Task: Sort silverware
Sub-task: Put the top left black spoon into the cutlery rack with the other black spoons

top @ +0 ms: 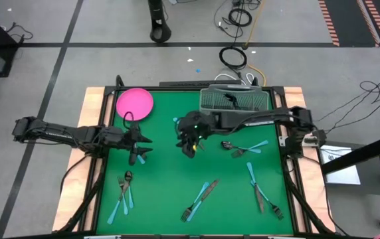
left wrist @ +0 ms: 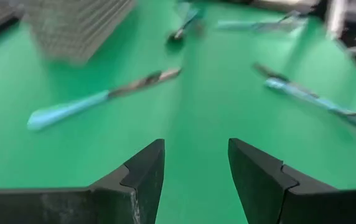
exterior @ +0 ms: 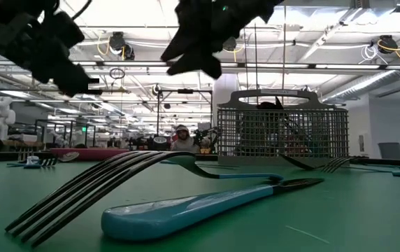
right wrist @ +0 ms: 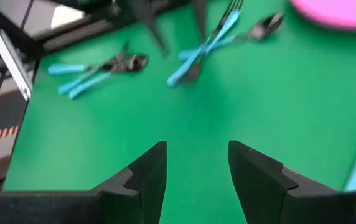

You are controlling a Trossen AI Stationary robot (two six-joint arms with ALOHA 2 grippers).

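Blurred wrist views, cropped edges, half-hidden arms

From above, clear enough to tell fork from knife from spoon in the silverware [top: 125, 196]. Left wrist view: basket [left wrist: 72, 25] smeared and cut off at the edge, knife [left wrist: 103, 96] blurred. Right wrist view: plate [right wrist: 340, 12] cropped, cutlery pile [right wrist: 97, 68] indistinct. Low view: both arms cut off above, left gripper [exterior: 70, 73] and right gripper [exterior: 196, 59] mere silhouettes; basket contents obscured by mesh.

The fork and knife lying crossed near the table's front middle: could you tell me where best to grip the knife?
Probably the knife by its blue handle end, from straight above: it lies flat, and that end looks clear of the fork crossing it.
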